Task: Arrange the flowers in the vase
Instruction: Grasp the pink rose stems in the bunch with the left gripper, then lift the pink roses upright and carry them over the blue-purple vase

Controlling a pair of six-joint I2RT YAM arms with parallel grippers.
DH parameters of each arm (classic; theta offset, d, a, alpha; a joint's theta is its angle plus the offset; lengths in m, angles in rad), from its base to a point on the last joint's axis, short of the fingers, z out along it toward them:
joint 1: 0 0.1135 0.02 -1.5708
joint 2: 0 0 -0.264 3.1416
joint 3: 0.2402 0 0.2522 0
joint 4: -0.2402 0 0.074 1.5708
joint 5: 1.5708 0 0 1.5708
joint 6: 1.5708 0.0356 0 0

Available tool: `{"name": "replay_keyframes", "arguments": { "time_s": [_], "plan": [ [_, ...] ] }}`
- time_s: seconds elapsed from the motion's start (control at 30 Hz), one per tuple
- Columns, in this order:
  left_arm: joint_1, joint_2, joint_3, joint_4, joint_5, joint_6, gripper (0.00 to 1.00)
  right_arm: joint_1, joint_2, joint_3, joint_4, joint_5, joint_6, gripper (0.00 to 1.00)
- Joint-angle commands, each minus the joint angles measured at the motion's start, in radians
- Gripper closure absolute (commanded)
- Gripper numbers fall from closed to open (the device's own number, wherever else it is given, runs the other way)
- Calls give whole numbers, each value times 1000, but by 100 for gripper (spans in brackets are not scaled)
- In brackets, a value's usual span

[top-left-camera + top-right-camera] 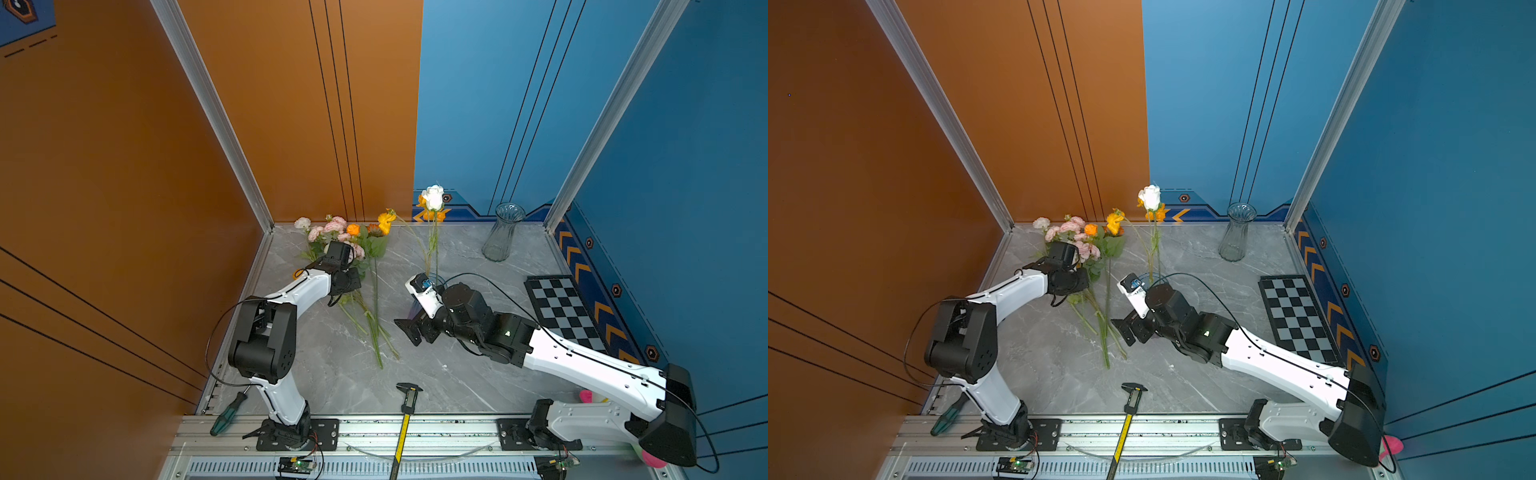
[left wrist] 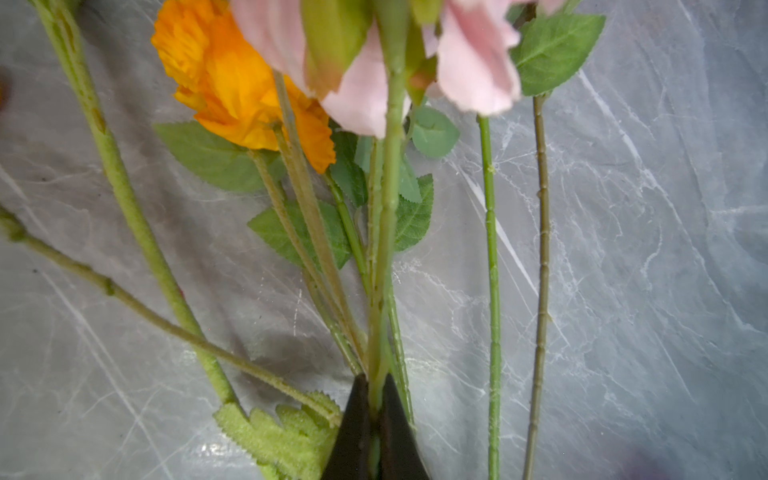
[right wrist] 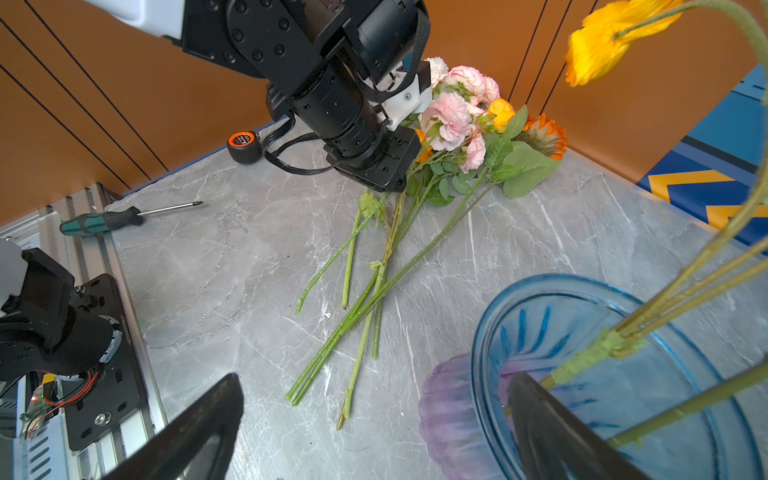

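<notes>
While my L claw (image 2: 376, 415) is clamped on one green plastic stem (image 2: 384, 249) topped by a pink bloom, my R claw (image 3: 374, 386) stands spread wide, holding nothing.

Loc.: L claw sits low over the pile of pink, orange and cream artificial flowers (image 1: 332, 227), which lies on the grey marble-look tabletop (image 1: 457, 374), far-left area.

R claw is beside the blue ribbed glass vase (image 3: 540, 299) near table ctr. One finger (image 3: 552, 428) overlaps its rim; contact cannot be told.

Blue vase holds a white rose (image 1: 433, 197) and yellow-orange poppies (image 3: 598, 45), upright.

Clear ribbed glass vase (image 1: 500, 232) stands far right, near the back wall.
</notes>
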Motion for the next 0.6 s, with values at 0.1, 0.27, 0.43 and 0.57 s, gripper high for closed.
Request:
{"name": "replay_keyframes", "arguments": {
  "time_s": [0.1,0.27,0.43,0.57],
  "plan": [
    [14,-164,-19,18,23,30,100,-11,-3,16,22,-19,-7,0],
    [13,-308,-35,41,15,45,100,-54,-17,22,21,-66,-24,0],
    [8,-499,-123,172,-65,73,100,-75,-57,29,18,-75,-35,0],
    [-11,-643,-221,302,-95,115,100,-77,-122,-7,17,-50,-21,0]
  ]
}}
